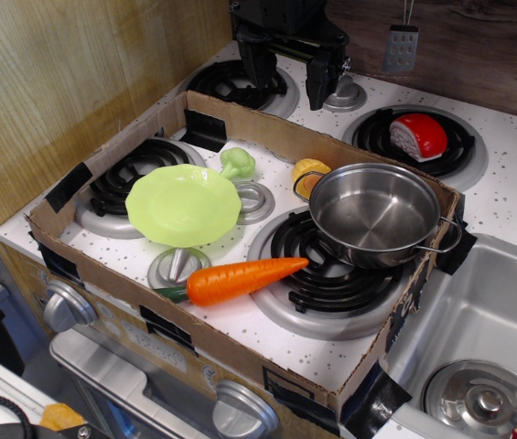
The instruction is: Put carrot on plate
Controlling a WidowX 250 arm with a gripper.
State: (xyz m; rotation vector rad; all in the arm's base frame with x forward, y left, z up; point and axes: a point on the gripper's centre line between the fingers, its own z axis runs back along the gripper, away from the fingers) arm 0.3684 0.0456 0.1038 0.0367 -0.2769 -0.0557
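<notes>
The orange toy carrot (240,279) lies on its side on the white stovetop near the front, green stem end pointing left, tip on the right front burner. The lime-green plate (183,204) sits just behind and left of it, over the left front burner. My black gripper (290,78) hangs at the back of the stove, above the cardboard wall, far from both. Its two fingers stand apart and hold nothing.
A low cardboard wall (102,274) rings the front burners. A steel pot (374,215) stands on the right burner, with a small yellow-orange toy (308,172) behind it. A green broccoli toy (237,162) sits behind the plate. A red toy (418,135) lies on the back right burner. A sink (478,320) is at right.
</notes>
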